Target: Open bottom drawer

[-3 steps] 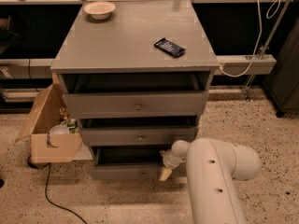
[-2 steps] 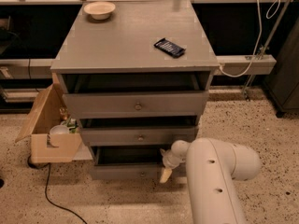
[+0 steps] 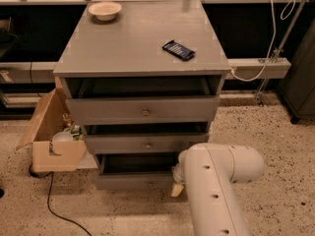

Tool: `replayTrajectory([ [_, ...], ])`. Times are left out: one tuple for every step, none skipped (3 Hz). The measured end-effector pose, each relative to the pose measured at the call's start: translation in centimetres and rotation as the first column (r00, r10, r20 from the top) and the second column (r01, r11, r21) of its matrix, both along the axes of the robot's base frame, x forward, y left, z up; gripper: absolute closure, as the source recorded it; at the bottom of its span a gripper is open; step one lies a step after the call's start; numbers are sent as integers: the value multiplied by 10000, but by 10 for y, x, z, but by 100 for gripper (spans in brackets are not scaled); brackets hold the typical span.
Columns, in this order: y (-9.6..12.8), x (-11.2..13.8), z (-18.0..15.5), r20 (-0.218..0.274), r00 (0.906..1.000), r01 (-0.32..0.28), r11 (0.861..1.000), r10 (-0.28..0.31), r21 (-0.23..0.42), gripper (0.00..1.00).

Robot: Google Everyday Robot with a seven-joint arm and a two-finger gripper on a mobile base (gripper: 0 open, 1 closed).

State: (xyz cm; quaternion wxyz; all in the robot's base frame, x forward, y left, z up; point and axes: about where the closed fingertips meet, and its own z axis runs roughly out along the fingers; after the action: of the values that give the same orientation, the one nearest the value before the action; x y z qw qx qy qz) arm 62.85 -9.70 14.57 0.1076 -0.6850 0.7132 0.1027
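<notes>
The grey cabinet [image 3: 140,48] has three drawers. The bottom drawer [image 3: 130,181] is the lowest and smallest front; it stands pulled out a little, with a dark gap [image 3: 138,162] showing above its panel. I cannot make out its knob. My gripper [image 3: 176,185] is at the right end of the bottom drawer's front, mostly hidden behind my white arm [image 3: 216,181], which fills the lower right of the view. The middle drawer [image 3: 147,144] and top drawer [image 3: 145,111] also stand slightly out.
A bowl [image 3: 105,10] and a dark phone-like object [image 3: 179,50] lie on the cabinet top. An open cardboard box [image 3: 51,136] with items stands left of the cabinet, with a black cable [image 3: 51,205] on the speckled floor. A shelf rail [image 3: 258,68] runs behind on the right.
</notes>
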Motion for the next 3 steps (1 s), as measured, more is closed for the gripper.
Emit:
replayTrajectory([
  [-11,-20,-5,-379,9991,193,9992,-206,-338,49],
  [-11,-20,4,-379,9991,193,9992,-206,-338,72],
  [-11,-20,6,-378,9991,194,9992,-206,-338,95],
])
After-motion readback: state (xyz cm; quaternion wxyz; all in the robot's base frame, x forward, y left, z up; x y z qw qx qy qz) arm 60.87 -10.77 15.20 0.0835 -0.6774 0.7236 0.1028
